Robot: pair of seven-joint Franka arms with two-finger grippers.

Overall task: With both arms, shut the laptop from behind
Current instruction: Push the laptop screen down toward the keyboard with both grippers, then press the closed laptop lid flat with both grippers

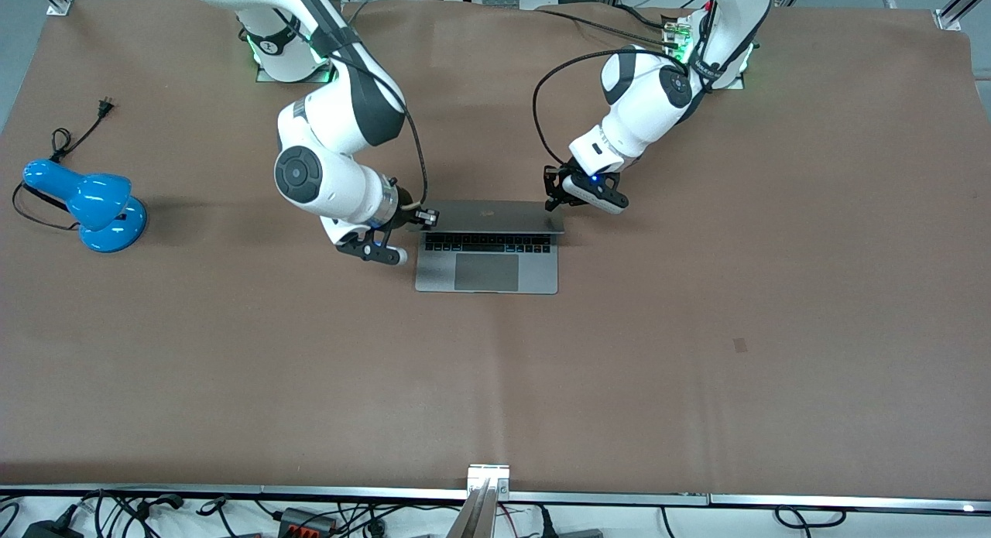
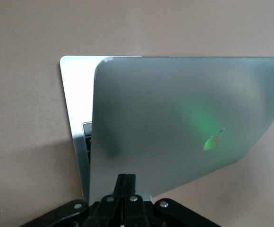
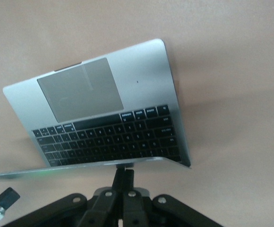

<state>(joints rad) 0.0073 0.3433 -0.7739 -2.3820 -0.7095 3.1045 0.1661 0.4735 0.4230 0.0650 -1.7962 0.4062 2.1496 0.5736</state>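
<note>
The laptop (image 1: 488, 248) is seen mid-table, approx. the center of the front view, with the lid tipped partway over the keys but not shut yet. The job looks about half done; the lid is yet to be pushed flat. The right gripper (image 1: 426, 216) is at the lid's 9 o'clock corner, jaws together, nothing held. The left gripper (image 1: 551, 200) is at the 3 o'clock corner, jaws together too. Counted: 1 laptop, 2 arms, 1 blue lamp (image 1: 85, 205) at 9 o'clock.
</note>
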